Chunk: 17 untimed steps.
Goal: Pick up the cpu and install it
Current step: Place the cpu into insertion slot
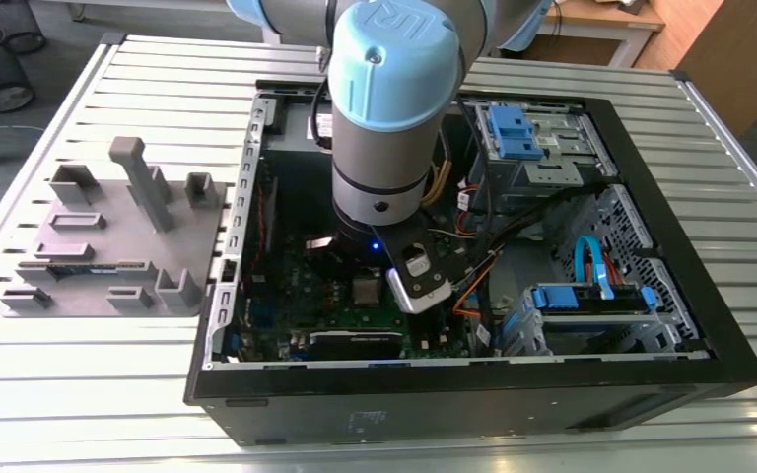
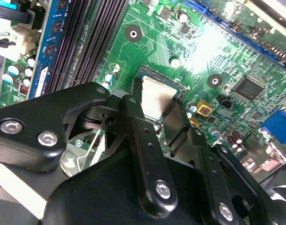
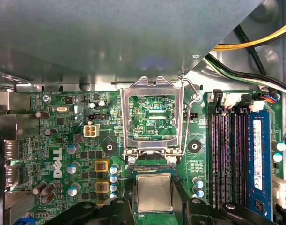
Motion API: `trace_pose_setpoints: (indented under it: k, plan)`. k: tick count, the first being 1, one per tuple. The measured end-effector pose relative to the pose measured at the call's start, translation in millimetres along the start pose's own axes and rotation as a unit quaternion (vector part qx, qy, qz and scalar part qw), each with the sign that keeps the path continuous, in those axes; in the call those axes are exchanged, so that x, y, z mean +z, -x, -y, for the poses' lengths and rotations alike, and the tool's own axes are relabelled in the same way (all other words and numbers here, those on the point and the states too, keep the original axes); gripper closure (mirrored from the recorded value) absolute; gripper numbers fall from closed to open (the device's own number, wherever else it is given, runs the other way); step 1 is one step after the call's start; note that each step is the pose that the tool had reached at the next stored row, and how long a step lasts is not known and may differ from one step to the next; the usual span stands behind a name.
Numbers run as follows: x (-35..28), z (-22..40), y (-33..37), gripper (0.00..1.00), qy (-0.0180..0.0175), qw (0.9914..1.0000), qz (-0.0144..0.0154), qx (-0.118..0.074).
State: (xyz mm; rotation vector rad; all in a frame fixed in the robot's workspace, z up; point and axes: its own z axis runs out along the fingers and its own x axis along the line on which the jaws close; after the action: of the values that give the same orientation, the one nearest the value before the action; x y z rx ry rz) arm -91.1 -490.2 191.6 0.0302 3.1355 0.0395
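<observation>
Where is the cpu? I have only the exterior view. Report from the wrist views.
Observer: In the first wrist view the cpu sits in the gripper, fingers touching two opposite sides.
Operator: Check the socket frame.
Observer: The socket frame is swung open, clear of the cpu.
Operator: Confirm the seating.
Observer: In the second wrist view the socket shows a dark rim bordering the cpu; full seating I cannot tell.

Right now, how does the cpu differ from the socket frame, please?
The cpu is a solid silvery square; the socket frame is an open window showing the motherboard. The cpu lies flat; the socket frame is swung open beside it. Both look metallic.
</observation>
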Motion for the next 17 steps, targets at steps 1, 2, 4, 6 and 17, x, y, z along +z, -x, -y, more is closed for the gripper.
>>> trace_pose_setpoints:
  k: [1, 2, 4, 6, 17]
  plan:
    - [0.0, 0.0, 0.0, 0.55, 0.0, 1.0, 0.0, 0.0]
    - [0.1, 0.0, 0.0, 0.55, 0.0, 1.0, 0.0, 0.0]
    - [0.1, 0.0, 0.1, 0.57, -0.0001, 1.0, 0.0002, 0.0]
    - [0.0, 0.0, 0.1, 0.57, -0.0001, 1.0, 0.0, 0.0]
    - [-1.7, -0.2, 0.0, 0.61, 0.0003, 1.0, 0.0001, 0.0]
